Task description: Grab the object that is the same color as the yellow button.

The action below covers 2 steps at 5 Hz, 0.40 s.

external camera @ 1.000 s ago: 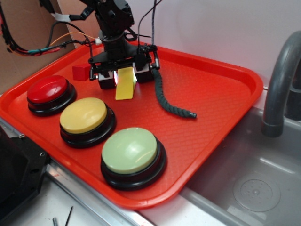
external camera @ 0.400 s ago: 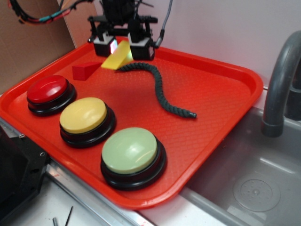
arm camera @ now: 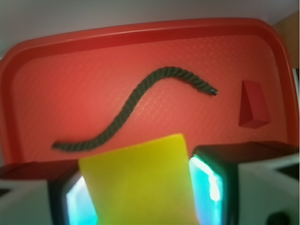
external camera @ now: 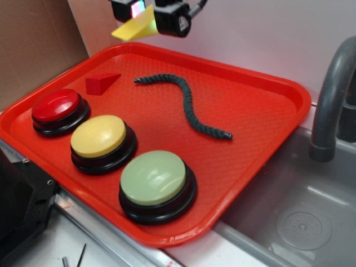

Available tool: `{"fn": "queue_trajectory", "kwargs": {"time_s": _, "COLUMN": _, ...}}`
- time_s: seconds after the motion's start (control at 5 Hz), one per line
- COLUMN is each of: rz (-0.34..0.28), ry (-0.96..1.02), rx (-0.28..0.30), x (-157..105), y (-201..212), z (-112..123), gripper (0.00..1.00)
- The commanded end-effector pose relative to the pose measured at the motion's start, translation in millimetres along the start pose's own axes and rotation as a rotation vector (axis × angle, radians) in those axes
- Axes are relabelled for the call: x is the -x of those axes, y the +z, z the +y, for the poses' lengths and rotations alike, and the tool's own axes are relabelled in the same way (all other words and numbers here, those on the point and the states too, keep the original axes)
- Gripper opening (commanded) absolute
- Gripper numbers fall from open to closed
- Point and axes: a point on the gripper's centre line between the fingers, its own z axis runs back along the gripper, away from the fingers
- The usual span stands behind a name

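My gripper (external camera: 146,16) hangs high above the far left edge of the red tray (external camera: 267,105), shut on the flat yellow block (external camera: 135,28), which tilts down to the left between the fingers. In the wrist view the same yellow block (arm camera: 140,183) fills the gap between the two glowing pads (arm camera: 208,187), well above the tray floor. The yellow button (external camera: 99,136) sits on its black base at the tray's near left, between two other buttons, far below the gripper.
A red wedge (external camera: 100,83) lies at the tray's back left and a dark green rope (external camera: 186,105) curves across the middle. A red button (external camera: 55,105) and a pale green button (external camera: 154,178) flank the yellow one. A sink with a grey faucet (external camera: 334,89) lies to the right.
The gripper has risen from the tray floor with the yellow block held in it, moving up and toward the back edge. The rope and wedge stay on the tray.
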Motion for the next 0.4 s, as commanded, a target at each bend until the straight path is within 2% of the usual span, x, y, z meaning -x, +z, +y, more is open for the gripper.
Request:
{"fn": "queue_trajectory", "kwargs": {"time_s": 0.0, "rz": -0.091, "ry": -0.040, "rx": 0.099, "x": 11.7, "y": 53.5, "z": 3.4, "gripper": 0.00}}
{"fn": "queue_trajectory", "kwargs": {"time_s": 0.2, "rz": -0.022, "ry": 0.071, "rx": 0.099, "x": 5.3, "y": 42.8, "z": 4.4, "gripper": 0.00}}
